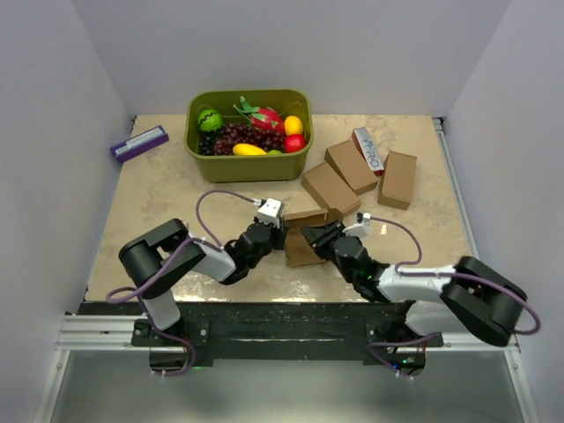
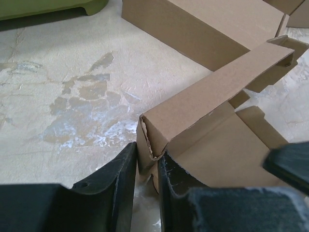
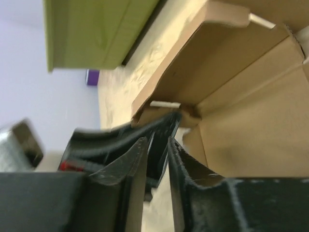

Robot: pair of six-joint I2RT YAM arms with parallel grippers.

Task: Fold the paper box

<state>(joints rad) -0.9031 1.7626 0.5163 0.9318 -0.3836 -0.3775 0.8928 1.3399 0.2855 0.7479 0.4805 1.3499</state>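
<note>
Mottled beige tabletop (image 1: pixel 159 198) between pale walls (image 1: pixel 308 44), paper box (image 1: pixel 304 245) at centre.

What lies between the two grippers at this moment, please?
The partly folded paper box lies between the left gripper and the right gripper, as the top external view shows. In the left wrist view, its corner sits between the left fingers.

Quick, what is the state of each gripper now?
Left gripper: closed on a corner of the box.
Right gripper: slightly open, holding nothing.
</note>
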